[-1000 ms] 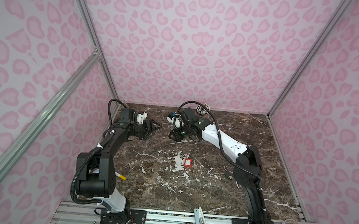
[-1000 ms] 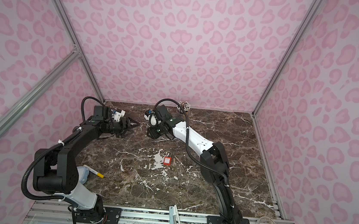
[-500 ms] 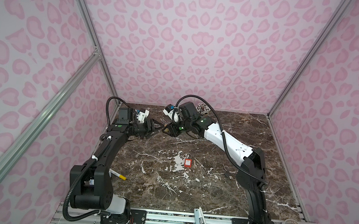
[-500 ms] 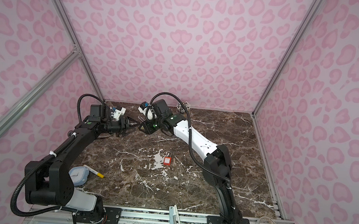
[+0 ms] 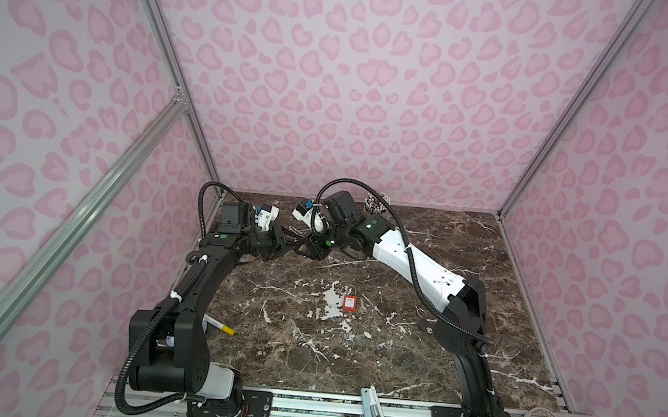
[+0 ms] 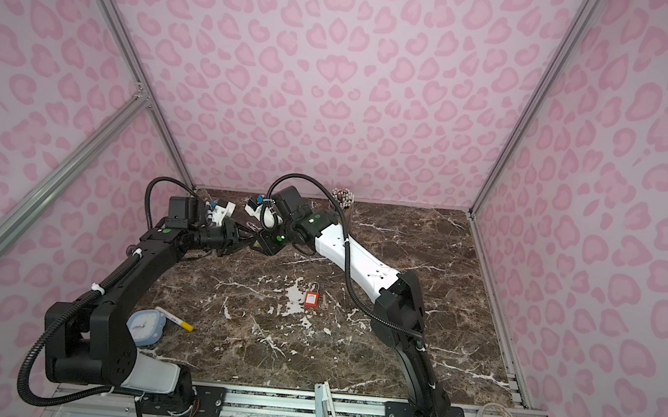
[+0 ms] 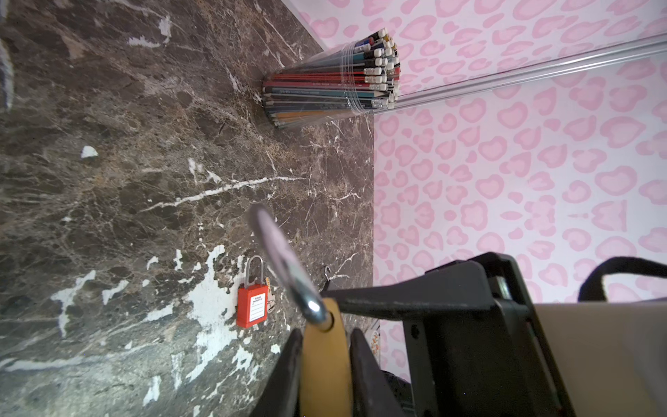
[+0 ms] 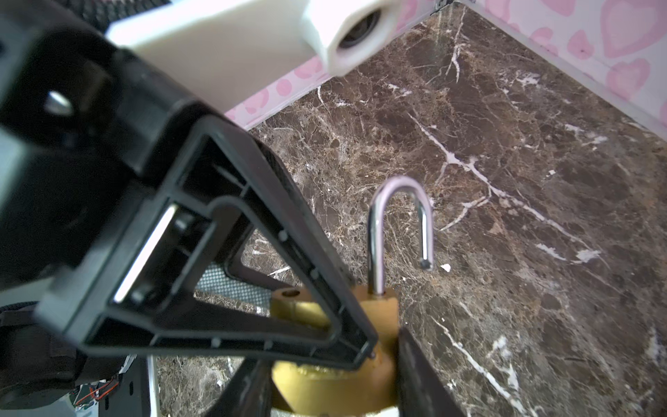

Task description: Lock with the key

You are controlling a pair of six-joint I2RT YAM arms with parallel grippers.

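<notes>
A brass padlock (image 8: 335,386) hangs in the air over the back left of the marble table (image 5: 351,357), held from one side. Its steel shackle (image 8: 397,195) stands open, the free end out of the body. My left gripper (image 7: 326,337) is closing on the padlock (image 7: 325,361), one finger over each face. My right gripper (image 8: 334,375) is shut on the same brass body from the opposite side. In both top views the two grippers meet tip to tip around the padlock (image 5: 302,249) (image 6: 254,243). No key shows in the padlock; its keyhole end is hidden between the jaws.
A red padlock (image 5: 350,302) lies mid-table with a small key-like piece beside it. A clear cup of pencils (image 5: 377,203) stands at the back wall. A yellow-tipped marker (image 5: 220,326) and a small clock (image 6: 145,327) lie by the left arm's base.
My left gripper is closing its fingers onto the brass padlock, which the right gripper brought a little to the left to meet it. The right gripper's hold has stayed the same.
</notes>
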